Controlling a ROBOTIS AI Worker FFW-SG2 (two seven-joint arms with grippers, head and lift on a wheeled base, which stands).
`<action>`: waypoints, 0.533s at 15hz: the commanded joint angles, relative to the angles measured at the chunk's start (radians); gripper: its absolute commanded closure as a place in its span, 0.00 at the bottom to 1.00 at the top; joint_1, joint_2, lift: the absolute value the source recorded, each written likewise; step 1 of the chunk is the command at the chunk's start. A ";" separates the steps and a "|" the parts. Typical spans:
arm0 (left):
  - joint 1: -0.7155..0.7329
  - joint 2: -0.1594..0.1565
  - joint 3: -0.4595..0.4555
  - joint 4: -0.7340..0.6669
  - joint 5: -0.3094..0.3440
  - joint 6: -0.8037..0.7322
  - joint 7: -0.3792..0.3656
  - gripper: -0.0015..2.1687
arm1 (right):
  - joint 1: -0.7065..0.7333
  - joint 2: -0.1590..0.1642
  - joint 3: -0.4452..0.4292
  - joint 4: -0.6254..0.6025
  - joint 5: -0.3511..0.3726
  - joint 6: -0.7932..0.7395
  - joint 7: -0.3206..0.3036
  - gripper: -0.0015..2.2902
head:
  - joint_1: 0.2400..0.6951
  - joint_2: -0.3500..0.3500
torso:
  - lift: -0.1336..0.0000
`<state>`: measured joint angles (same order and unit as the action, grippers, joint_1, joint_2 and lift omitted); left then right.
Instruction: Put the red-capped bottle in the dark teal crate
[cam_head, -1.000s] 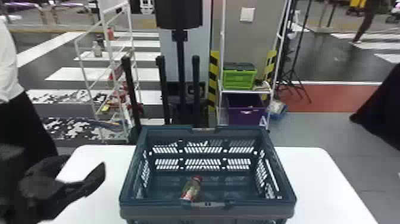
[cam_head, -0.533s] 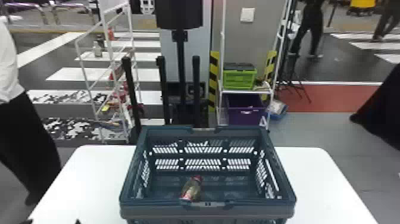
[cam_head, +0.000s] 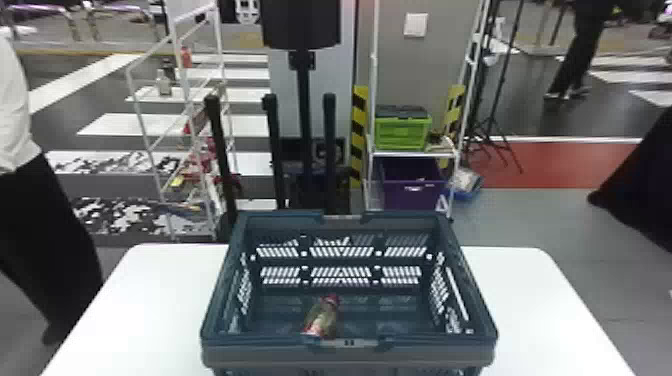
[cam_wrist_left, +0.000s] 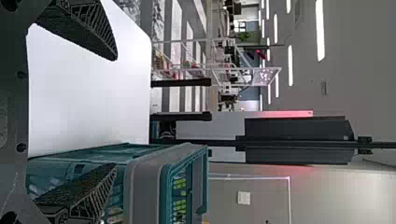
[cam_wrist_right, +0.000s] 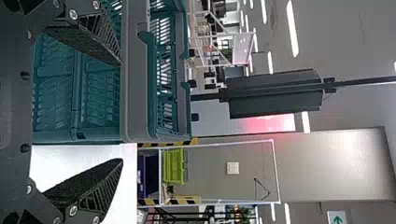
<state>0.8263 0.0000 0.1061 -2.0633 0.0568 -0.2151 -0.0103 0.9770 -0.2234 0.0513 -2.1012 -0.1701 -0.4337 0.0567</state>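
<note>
The red-capped bottle (cam_head: 322, 317) lies tilted inside the dark teal crate (cam_head: 348, 343), close to its near wall, with the cap pointing away from the robot. In the left wrist view my left gripper (cam_wrist_left: 116, 112) is open and empty, its two fingers wide apart before the side of the crate (cam_wrist_left: 144, 186) and the white table. My right gripper (cam_wrist_right: 122, 112) also stands open with nothing between its fingers, in front of the crate's near side and right corner, as the right wrist view has it.
The crate stands on a white table (cam_head: 150, 295) with tabletop on both sides of it. Behind are a wire rack (cam_head: 185, 100), dark upright posts (cam_head: 327, 150), and a shelf with a green crate (cam_head: 403, 133) over a purple bin (cam_head: 411, 185).
The left arm, over the table's left side a second ago, has drawn back down and out of the head view. The bottle and crate have stayed in place.
</note>
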 joint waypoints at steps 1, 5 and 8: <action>0.001 -0.003 -0.019 -0.003 -0.015 0.021 0.003 0.03 | -0.001 -0.004 0.001 0.004 -0.003 0.001 0.000 0.07 | 0.57 0.50 | 1.00; 0.005 -0.003 -0.020 -0.008 -0.015 0.030 0.024 0.03 | -0.001 -0.010 0.004 0.007 -0.006 -0.003 0.000 0.07 | 0.57 0.50 | 1.00; 0.005 -0.003 -0.022 -0.011 -0.015 0.030 0.024 0.03 | -0.001 -0.013 0.004 0.007 -0.008 -0.003 0.000 0.07 | 0.57 0.50 | 1.00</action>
<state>0.8313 0.0000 0.0844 -2.0724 0.0414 -0.1847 0.0141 0.9756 -0.2348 0.0552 -2.0939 -0.1777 -0.4361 0.0567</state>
